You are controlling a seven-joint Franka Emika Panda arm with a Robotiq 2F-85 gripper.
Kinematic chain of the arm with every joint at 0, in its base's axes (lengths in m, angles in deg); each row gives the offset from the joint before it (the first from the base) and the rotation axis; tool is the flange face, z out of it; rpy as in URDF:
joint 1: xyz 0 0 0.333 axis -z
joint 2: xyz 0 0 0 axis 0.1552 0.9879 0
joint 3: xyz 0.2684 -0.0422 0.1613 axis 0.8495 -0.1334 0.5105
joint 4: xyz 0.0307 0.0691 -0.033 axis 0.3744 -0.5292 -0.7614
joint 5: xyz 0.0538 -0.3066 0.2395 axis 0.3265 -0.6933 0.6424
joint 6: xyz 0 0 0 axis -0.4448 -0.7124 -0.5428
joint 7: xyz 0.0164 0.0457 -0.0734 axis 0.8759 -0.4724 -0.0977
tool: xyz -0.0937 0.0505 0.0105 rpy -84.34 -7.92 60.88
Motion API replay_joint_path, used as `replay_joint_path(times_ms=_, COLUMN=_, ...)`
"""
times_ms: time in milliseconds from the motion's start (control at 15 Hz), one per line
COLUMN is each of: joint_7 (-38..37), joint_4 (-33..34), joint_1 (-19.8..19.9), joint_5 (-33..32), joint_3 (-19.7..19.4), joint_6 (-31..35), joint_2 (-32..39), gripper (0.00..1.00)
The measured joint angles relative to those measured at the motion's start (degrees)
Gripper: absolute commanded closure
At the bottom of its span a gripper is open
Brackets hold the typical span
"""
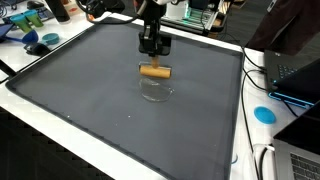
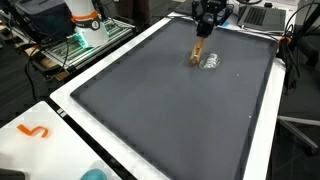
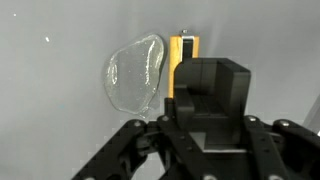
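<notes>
My gripper (image 1: 154, 50) hangs over the far middle of a dark grey mat (image 1: 90, 110). Its black fingers hold the handle of a wooden roller. Just below it the short tan wooden roller hangs over the mat. A clear, glassy object (image 1: 156, 91) lies right beside the roller. In the wrist view the fingers (image 3: 212, 68) cover part of the roller (image 3: 183, 55), and the clear object (image 3: 135, 75) lies to its left. In an exterior view the gripper (image 2: 204, 34) stands above the roller (image 2: 196, 52) and the clear object (image 2: 212, 61).
The mat lies on a white table (image 1: 30, 110). A blue disc (image 1: 264, 114) and a laptop (image 1: 295, 75) with cables sit beside the mat. Bottles and blue items (image 1: 40, 40) stand at a far corner. An orange hook (image 2: 34, 131) lies on the white edge.
</notes>
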Motion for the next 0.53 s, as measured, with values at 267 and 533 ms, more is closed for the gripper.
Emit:
replay_joint_path(times_ms=267, joint_7=-3.1, joint_4=0.2, joint_1=-0.3, joint_5=0.0, joint_3=0.0, joint_6=0.2, joint_2=-2.6, gripper=0.77)
replay_joint_path(times_ms=533, joint_7=-10.4, joint_4=0.5, joint_1=-1.1, joint_5=0.1, joint_3=0.0, joint_6=0.2, joint_2=-5.1, gripper=0.77)
